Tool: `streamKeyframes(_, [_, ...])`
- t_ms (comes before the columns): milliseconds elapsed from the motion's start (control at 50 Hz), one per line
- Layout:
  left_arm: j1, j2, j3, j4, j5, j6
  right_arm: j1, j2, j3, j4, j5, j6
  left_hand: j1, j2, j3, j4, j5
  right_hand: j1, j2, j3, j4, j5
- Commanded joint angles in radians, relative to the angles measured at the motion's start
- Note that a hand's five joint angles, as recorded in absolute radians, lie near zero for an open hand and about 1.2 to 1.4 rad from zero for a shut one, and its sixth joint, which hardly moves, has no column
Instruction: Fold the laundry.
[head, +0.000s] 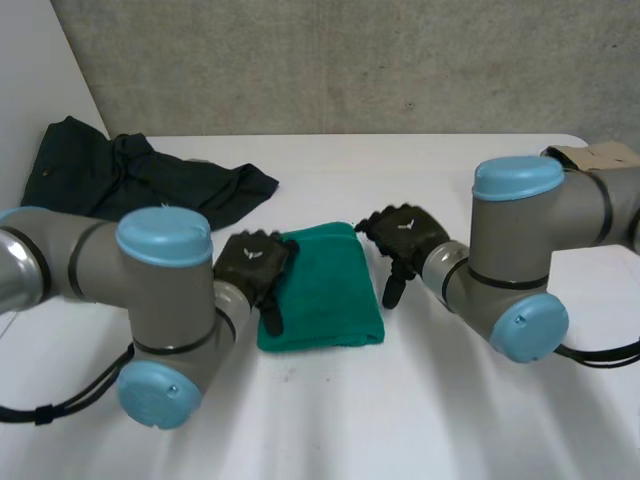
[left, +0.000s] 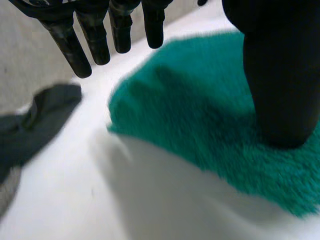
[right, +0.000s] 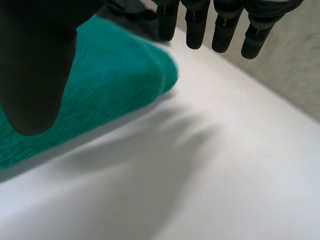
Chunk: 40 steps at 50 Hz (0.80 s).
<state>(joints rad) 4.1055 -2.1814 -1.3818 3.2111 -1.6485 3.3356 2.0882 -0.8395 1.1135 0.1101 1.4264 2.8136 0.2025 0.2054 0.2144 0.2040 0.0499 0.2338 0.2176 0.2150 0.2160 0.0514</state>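
Near the middle of the white table (head: 400, 420) lies the green towel (head: 322, 290), already doubled into a thick rectangle with its long sides running from the front edge toward the back. The left hand (head: 255, 262) sits at the towel's left side, fingers straight and spread, gripping nothing. In the left wrist view its thumb (left: 277, 75) hangs over the pile of the towel (left: 200, 125), and whether it touches cannot be told. The right hand (head: 405, 235) hovers just beside the towel's right side near its far corner, likewise relaxed and empty. In the right wrist view its thumb (right: 35, 65) is above the towel (right: 115, 85) and its fingertips are past the folded corner.

A crumpled dark garment (head: 130, 175) lies toward the table's far left corner, not yet folded.

The risks look like these. A pinch that takes only the upper layer would peel the fold open instead of moving the stack. A sideways push from either hand would bunch the plush cloth or skew its edges. With both hands so close across a narrow towel, closing inward together could bring the fingers into contact.
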Motion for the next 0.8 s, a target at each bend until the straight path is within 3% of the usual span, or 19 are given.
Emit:
streamKeyframes(20, [0.061, 0.1, 0.084, 0.001, 0.102, 0.034, 0.061, -0.151, 0.173, -0.142, 0.046, -0.023, -0.001, -0.004, -0.013, -0.002, -0.023, 0.01, 0.026, 0.029, 0.028, 0.018])
streamKeyframes(80, [0.078, 0.126, 0.127, -0.004, 0.177, 0.033, 0.118, -0.196, 0.284, -0.216, 0.051, -0.034, -0.001, -0.004, -0.013, -0.002, -0.023, 0.007, 0.023, 0.026, 0.025, 0.015])
streamKeyframes(160, [0.09, 0.14, 0.214, -0.046, 0.375, 0.019, 0.164, -0.207, 0.414, -0.299, 0.048, -0.039, 0.005, 0.002, -0.007, 0.004, -0.017, 0.007, 0.023, 0.026, 0.025, 0.015])
streamKeyframes(260, [0.092, 0.134, 0.283, -0.12, 0.501, 0.016, 0.216, -0.175, 0.489, -0.446, 0.052, -0.045, 0.005, 0.002, -0.007, 0.004, -0.017, 0.01, 0.026, 0.028, 0.027, 0.018])
streamKeyframes(520, [0.078, 0.104, 0.288, -0.142, 0.529, 0.013, 0.227, 0.016, 0.407, -0.645, 0.086, -0.172, -0.001, -0.004, -0.013, -0.002, -0.023, 0.095, 0.111, 0.114, 0.112, 0.103])
streamKeyframes(800, [0.085, 0.104, 0.285, -0.14, 0.529, 0.013, 0.227, 0.069, 0.296, -0.664, 0.098, -0.186, -0.001, -0.004, -0.013, -0.002, -0.023, 0.309, 0.325, 0.328, 0.327, 0.317])
